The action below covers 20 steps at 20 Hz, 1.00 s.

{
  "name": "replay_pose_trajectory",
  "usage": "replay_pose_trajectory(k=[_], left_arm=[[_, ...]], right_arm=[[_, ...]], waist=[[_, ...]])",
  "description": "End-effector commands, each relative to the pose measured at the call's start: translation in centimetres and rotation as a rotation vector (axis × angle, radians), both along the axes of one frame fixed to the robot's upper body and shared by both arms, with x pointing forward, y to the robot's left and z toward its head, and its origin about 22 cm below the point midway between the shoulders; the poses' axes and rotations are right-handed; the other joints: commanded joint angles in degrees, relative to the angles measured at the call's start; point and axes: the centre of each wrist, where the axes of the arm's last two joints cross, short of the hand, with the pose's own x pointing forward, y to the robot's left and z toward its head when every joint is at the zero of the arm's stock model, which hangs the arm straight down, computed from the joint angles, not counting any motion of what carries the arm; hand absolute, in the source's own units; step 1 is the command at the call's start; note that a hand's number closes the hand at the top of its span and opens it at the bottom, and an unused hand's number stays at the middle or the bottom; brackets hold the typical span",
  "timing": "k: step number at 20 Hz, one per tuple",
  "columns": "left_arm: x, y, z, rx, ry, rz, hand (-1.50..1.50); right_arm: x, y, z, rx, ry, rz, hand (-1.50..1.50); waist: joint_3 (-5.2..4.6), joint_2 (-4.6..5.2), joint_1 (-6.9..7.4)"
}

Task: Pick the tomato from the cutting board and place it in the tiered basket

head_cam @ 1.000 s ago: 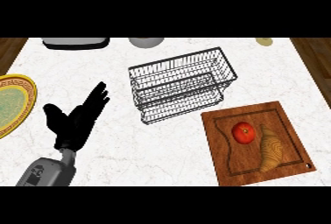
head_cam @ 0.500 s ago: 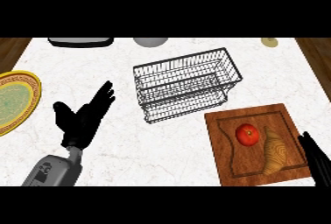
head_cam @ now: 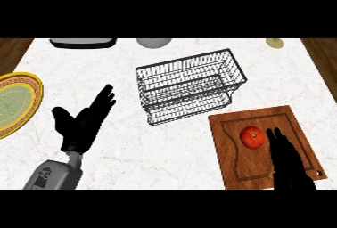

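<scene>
Tomato: red, round, lying on the cutting board, toward its upper middle. You should judge it light, smooth-skinned and likely to roll or slip; soft enough to bruise, so take it across its widest part, fingers on one side and thumb on the other.

Right hand: comes in from the lower edge over the board, fingers straight and extended, holding nothing. Its fingertips lie just beside the tomato's right side; you cannot tell whether they touch it.

Tiered basket: black wire, on the white worktop just up and left of the board.

Left hand: open, fingers up, resting at lower left, well apart from the tomato.

Yellow plate: at the left edge.
</scene>
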Motion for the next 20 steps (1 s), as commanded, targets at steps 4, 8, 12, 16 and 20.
replay_pose_trajectory(k=[4,8,12,16,20], left_arm=[[1.0,-0.5,1.4,-0.002,0.009,-0.023,0.00],[1.1,-0.8,0.5,-0.013,0.010,0.007,0.00],[0.0,0.9,-1.3,0.008,0.016,0.004,0.00],[0.8,0.4,1.0,-0.004,-0.009,0.001,0.00],[0.1,1.3,-0.8,-0.003,0.010,-0.004,0.00]], right_arm=[[1.6,2.3,-1.7,-0.008,0.087,-0.002,-1.50],[1.3,3.0,-3.3,-0.036,0.132,-0.021,-1.50],[1.0,-0.3,-4.4,-0.052,0.086,-0.085,-1.50],[2.4,-1.0,-6.5,-0.067,0.056,-0.108,-1.50],[3.3,-1.2,-5.7,-0.055,0.055,-0.127,-1.50]], waist=[[0.08,-0.05,-0.28],[0.08,-0.06,-0.35],[0.08,-0.05,-0.47],[0.09,-0.05,-0.30],[0.08,-0.04,-0.28]])
